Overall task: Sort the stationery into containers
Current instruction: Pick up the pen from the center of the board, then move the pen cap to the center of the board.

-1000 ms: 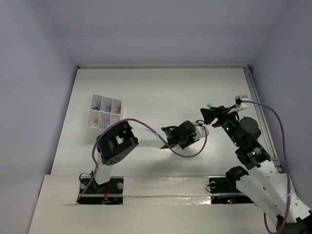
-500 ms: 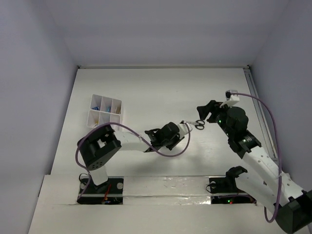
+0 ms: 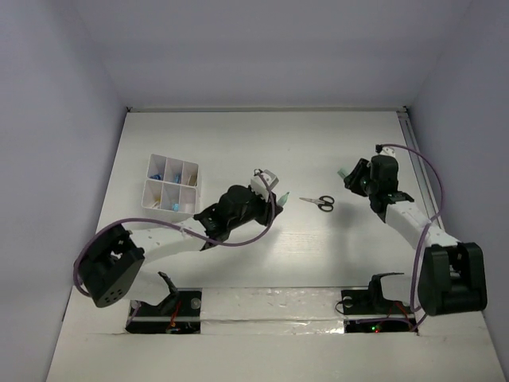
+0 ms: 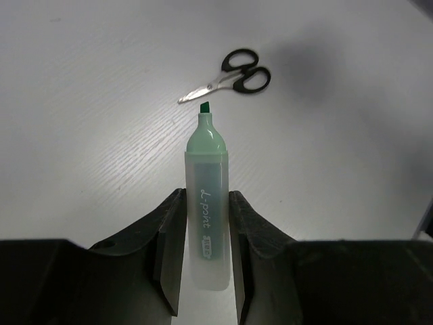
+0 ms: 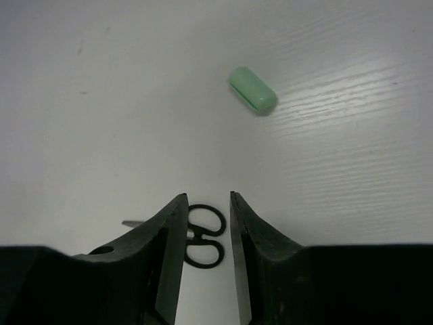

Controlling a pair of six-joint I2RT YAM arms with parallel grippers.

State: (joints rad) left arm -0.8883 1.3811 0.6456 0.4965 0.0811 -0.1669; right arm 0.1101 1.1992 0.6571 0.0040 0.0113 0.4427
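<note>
Left gripper (image 4: 206, 198) clamped on highlighter (image 4: 206, 223) mid-barrel: light, stiff, smooth, may slip. Right gripper (image 5: 205, 200) slightly apart, empty. Scissors (image 4: 230, 78): flat, take at handles.

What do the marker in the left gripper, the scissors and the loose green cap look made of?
The marker: frosted, translucent plastic barrel, with the mint-green core showing through and lettering printed on it. The scissors: bright bare metal blades and glossy black handles, probably plastic. The green cap: smooth opaque plastic, judging by its soft sheen, though the look leaves that open.
</note>
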